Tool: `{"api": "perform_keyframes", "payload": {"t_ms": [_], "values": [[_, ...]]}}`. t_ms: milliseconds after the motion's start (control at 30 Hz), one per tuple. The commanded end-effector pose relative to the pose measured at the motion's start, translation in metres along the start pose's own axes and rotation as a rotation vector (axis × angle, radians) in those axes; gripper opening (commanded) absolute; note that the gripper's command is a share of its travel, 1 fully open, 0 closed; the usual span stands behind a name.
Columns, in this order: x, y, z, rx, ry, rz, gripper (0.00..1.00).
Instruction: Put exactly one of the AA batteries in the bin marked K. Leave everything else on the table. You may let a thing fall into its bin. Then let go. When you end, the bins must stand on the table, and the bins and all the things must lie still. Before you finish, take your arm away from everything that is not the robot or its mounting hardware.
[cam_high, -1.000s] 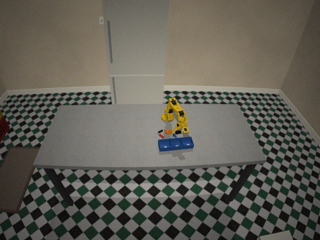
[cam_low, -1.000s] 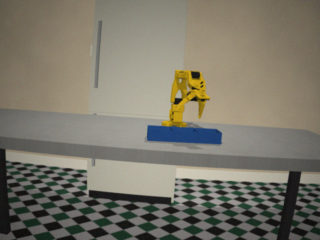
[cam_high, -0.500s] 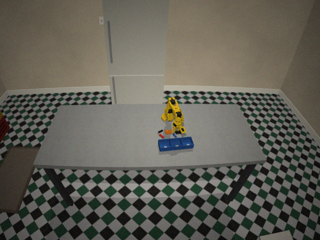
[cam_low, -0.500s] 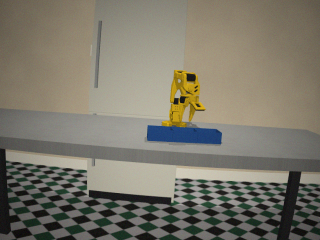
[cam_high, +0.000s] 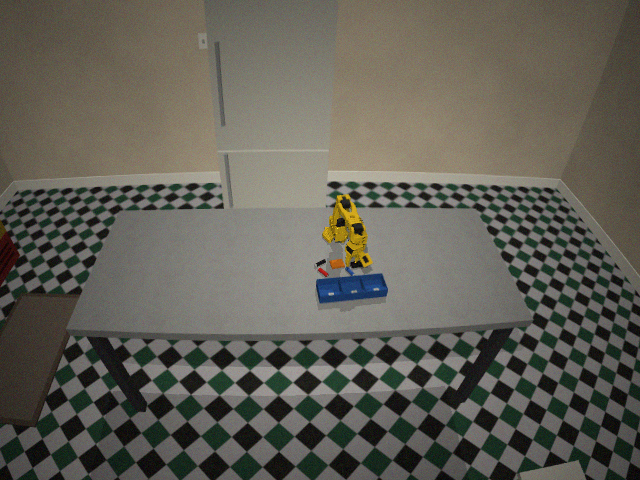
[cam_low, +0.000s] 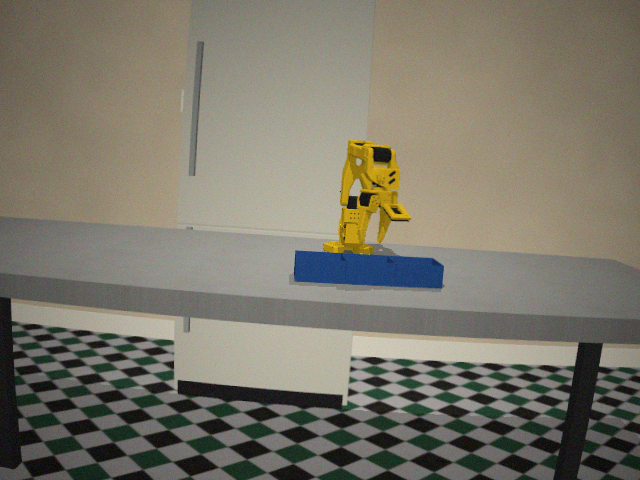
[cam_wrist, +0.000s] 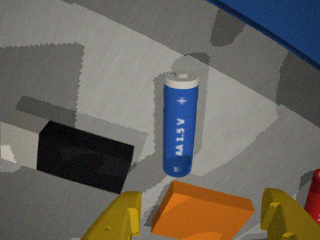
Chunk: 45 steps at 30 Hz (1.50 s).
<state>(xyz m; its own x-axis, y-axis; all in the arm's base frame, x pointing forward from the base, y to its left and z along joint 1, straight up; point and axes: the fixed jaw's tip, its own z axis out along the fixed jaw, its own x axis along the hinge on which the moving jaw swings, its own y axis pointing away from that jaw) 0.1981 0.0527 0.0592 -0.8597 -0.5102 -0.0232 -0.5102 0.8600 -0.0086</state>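
A blue AA battery (cam_wrist: 180, 123) lies on the grey table, its white cap pointing toward the blue bins; it also shows in the top view (cam_high: 348, 270). My gripper (cam_wrist: 207, 234) hovers above the table with its yellow fingers apart and nothing between them. An orange flat block (cam_wrist: 202, 214) lies on the table below the gap. The row of three blue bins (cam_high: 351, 287) stands in front of the arm; I cannot read the labels.
A black block (cam_wrist: 84, 156) lies left of the blue battery. The bin wall (cam_wrist: 267, 0) runs across the top of the wrist view. The yellow arm (cam_low: 369, 196) stands just behind the bins (cam_low: 368, 268). A tall fridge stands behind the table.
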Motion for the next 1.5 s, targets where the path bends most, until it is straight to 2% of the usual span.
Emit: {"api": "perform_keyframes", "payload": {"t_ms": [0, 33, 833, 1133, 1467], "values": [[-0.001, -0.002, -0.008, 0.011, -0.035, -0.003, 0.21], [0.004, -0.005, -0.005, 0.002, -0.007, -0.009, 0.21], [0.003, -0.005, -0.003, 0.002, -0.007, -0.009, 0.21], [0.002, -0.005, 0.005, 0.002, -0.007, -0.009, 0.21], [0.002, -0.005, 0.025, 0.002, -0.007, -0.009, 0.21]]}}
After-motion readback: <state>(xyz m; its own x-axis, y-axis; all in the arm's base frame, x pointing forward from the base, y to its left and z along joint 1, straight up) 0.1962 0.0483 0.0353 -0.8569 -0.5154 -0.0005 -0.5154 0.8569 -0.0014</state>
